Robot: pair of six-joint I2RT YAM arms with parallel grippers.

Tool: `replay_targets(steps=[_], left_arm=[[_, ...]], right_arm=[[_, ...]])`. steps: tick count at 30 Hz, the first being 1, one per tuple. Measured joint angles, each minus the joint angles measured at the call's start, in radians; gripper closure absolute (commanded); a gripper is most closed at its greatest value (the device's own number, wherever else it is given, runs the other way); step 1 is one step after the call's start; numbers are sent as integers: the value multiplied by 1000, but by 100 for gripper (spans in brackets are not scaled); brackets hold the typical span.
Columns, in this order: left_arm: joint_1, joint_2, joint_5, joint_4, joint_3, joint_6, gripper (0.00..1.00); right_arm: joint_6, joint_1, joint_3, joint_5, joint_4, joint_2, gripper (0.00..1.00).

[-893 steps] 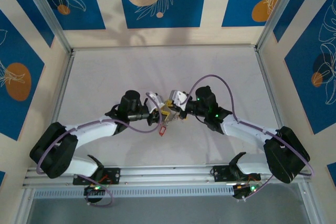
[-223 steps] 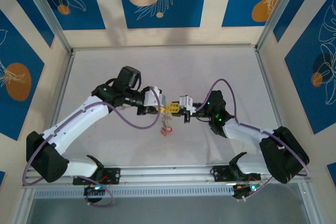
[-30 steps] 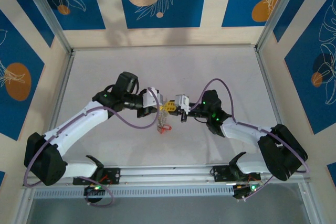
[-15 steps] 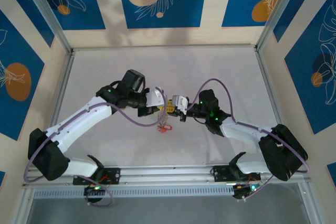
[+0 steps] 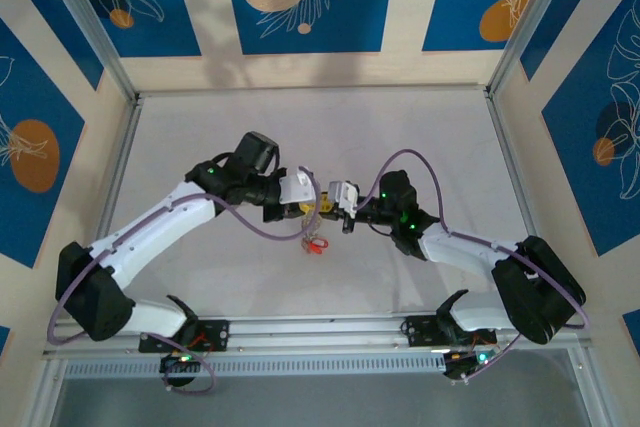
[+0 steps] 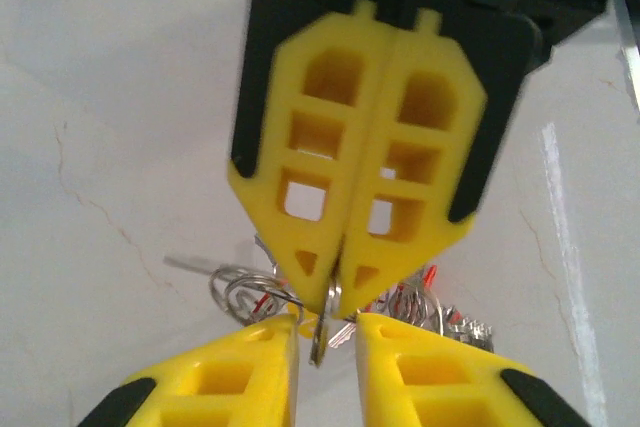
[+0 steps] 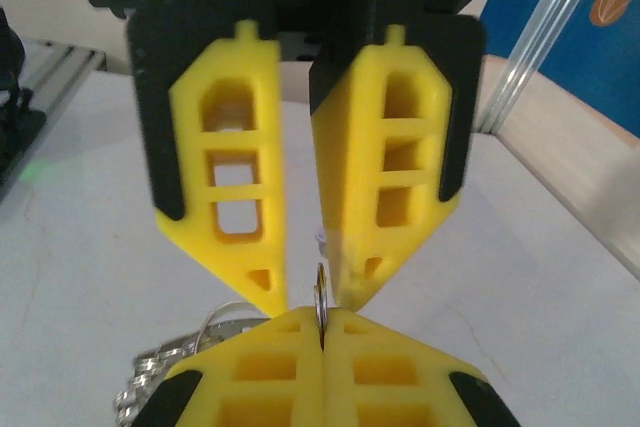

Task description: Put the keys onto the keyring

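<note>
The keyring (image 6: 322,335) stands edge-on between the two grippers over the middle of the table. My right gripper (image 7: 322,319) is shut on the keyring's (image 7: 320,297) lower edge. In the left wrist view the right gripper (image 6: 333,292) comes down from above and pinches the ring. My left gripper (image 6: 326,321) is open, a yellow finger on each side of the ring with a small gap to both. The keys (image 6: 455,325), silver with red bits on small wire rings, bunch up just beyond the fingers. From above, the left gripper (image 5: 306,207) and right gripper (image 5: 331,205) meet tip to tip over the keys (image 5: 316,242).
The white table (image 5: 420,137) has open room all around the grippers. Aluminium rails (image 5: 118,162) border it left, right and near, with blue-and-cream walls behind. A purple cable (image 5: 262,230) loops under the left wrist.
My left gripper has opened off the keyring, which it held a second ago. The left wrist rose a little. The right gripper stayed shut on the ring.
</note>
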Motion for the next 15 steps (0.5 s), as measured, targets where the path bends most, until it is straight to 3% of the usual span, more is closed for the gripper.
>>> replay_targets(steps=[15], left_arm=[[34, -82, 72, 116, -109, 18, 76]], right_arm=[[104, -39, -27, -155, 173, 11, 100]])
